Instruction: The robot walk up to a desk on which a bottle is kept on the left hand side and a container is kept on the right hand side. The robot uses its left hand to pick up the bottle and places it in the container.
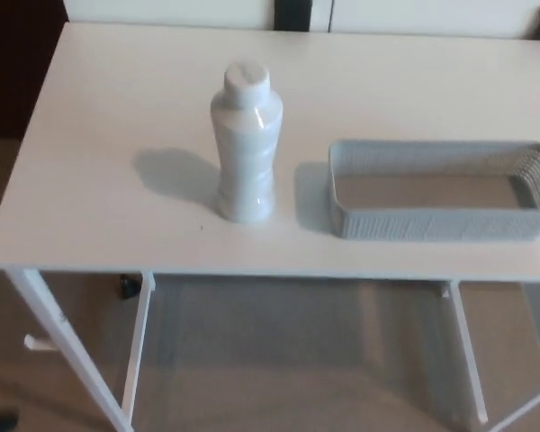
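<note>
A white desk (pixel 117 180) with a smooth, matte top fills most of the frame, carried on thin white legs seen at the lower left and lower right. A white plastic bottle (pixel 245 148) is seen upright on the desk, left of the frame's centre; its body is rounded and slightly waisted, with faint ribbing, and it is closed by a flat white screw cap. A soft shadow is cast to its left. To the right, apart from the bottle, a grey rectangular container (pixel 432 222) with perforated, woven-look walls and rounded corners is set near the desk's front edge, cut off by the right border. Beige floor is seen beneath. Only the tip of the left hand is in view, at the lower left corner, so finger positions cannot be told.
</note>
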`<state>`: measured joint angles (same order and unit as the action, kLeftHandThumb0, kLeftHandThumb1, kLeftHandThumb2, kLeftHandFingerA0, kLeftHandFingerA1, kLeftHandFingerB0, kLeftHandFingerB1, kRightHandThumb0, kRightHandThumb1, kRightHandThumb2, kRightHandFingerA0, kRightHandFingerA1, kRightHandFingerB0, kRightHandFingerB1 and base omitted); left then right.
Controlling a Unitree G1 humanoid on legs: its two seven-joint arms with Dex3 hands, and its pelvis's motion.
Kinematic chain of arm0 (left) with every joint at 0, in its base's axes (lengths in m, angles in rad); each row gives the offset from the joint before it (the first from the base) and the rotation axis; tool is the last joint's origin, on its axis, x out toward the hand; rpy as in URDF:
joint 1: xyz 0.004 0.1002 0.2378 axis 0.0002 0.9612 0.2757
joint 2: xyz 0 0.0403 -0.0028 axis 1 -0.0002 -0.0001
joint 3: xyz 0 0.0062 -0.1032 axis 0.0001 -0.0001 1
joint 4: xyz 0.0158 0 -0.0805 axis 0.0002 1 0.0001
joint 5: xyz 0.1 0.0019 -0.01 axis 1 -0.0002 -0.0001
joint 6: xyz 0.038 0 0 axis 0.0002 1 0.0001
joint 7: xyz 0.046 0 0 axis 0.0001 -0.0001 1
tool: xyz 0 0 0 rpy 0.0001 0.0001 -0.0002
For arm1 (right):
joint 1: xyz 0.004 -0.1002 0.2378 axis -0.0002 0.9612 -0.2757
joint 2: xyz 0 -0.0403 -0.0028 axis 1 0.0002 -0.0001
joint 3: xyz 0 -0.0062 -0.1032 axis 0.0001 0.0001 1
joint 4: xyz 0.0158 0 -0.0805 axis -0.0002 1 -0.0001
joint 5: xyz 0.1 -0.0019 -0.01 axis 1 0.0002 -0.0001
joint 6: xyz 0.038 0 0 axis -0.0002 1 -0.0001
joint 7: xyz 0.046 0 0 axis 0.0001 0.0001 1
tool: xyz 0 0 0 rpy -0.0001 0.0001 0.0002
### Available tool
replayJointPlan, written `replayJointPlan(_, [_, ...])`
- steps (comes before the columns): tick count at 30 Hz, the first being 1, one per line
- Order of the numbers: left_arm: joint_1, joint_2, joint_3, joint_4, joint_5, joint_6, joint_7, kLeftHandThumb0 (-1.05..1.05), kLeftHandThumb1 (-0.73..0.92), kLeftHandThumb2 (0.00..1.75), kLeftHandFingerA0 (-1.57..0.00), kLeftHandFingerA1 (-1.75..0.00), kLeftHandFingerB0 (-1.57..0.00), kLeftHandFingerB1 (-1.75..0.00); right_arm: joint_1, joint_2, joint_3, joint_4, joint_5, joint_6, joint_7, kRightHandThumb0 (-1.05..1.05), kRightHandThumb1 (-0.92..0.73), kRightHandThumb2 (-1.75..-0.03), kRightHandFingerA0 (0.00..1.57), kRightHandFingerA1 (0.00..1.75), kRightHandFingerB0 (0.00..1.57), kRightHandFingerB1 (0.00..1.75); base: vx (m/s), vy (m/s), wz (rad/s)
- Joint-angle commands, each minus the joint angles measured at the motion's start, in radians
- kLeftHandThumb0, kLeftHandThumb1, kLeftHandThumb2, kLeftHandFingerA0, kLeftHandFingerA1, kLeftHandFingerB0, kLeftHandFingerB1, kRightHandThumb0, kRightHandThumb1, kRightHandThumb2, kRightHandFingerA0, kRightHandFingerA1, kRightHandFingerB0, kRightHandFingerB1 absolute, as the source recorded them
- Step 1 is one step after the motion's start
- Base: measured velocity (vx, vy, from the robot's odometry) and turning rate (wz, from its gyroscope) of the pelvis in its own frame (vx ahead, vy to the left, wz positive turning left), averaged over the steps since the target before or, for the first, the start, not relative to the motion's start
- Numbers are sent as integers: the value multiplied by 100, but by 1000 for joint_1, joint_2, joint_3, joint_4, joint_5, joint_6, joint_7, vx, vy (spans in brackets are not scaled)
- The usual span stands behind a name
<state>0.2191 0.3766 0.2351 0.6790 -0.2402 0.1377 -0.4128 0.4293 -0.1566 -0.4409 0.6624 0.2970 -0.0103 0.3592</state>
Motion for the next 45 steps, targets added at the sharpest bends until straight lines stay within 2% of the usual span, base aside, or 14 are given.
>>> replayJointPlan(1, [72,16,-31,-3,61,49,51,-33,61,58,-59,-49,-53,-43,70,-18,-20,53,16,-85,55,-38,-42,-53,62,65,38,47,245,-61,8])
replayJointPlan(9, [72,11,-22,14,52,35,46,-35,62,58,-58,-49,-59,-45,64,-31,-3,22,5,-79,50,-38,-41,-52,60,65,36,47,228,-148,15])
replayJointPlan(16, [87,22,-19,2,44,42,14,-36,67,60,-49,-48,-53,-44,51,-39,0,47,4,-93,57,-38,-42,-53,64,66,38,46,49,-45,-1])
replayJointPlan(17, [79,28,-11,30,40,31,5,-34,65,59,-52,-47,-60,-46,52,-39,-2,46,9,-84,60,-37,-43,-53,62,66,37,47,-3,122,-8])
replayJointPlan(25, [84,51,47,71,-9,36,-59,-32,63,58,-46,-48,-63,-50,43,-42,4,46,2,-81,49,-38,-42,-53,60,63,37,47,-35,247,21])
replayJointPlan(26, [106,61,58,60,-19,38,-75,-33,65,58,-46,-46,-56,-46,46,-39,4,36,2,-78,44,-38,-42,-53,61,65,37,47,24,55,57])
replayJointPlan(29, [162,87,102,50,-44,41,-129,-33,63,58,-51,-51,-55,-48,38,-43,3,40,8,-68,45,-36,-42,-53,62,66,39,47,0,26,-3])
replayJointPlan(30, [176,94,120,63,-57,35,-150,-31,66,59,-51,-52,-43,-45,32,-45,3,47,9,-72,50,-36,-42,-53,61,65,36,47,16,88,0])
replayJointPlan(32, [197,103,157,97,-76,15,-178,-30,66,58,-55,-53,-48,-46,20,-48,4,62,11,-80,62,-36,-43,-53,58,64,35,47,2,102,-3])
replayJointPlan(33, [211,103,180,103,-88,27,-168,-28,61,57,-54,-54,-63,-53,24,-44,6,47,13,-71,59,-36,-43,-53,57,63,35,47,-100,258,-10])
replayJointPlan(36, [234,114,226,154,-95,13,-179,-28,62,58,-49,-52,-65,-57,31,-35,14,19,7,-62,44,-35,-45,-53,58,64,35,47,-59,376,8])
replayJointPlan(37, [232,123,231,184,-91,3,-192,-27,65,58,-46,-52,-58,-51,24,-35,14,43,4,-78,46,-39,-45,-54,57,61,36,46,44,457,-30])
replayJointPlan(40, [227,128,234,195,-85,-5,-203,-28,68,59,-46,-51,-54,-49,21,-36,19,52,-2,-84,45,-40,-45,-54,56,60,37,45,-62,221,0])
replayJointPlan(45, [213,123,242,193,-90,8,-201,-28,66,59,-48,-51,-61,-52,16,-36,20,49,5,-77,51,-39,-47,-54,56,60,35,45,-9,46,0])
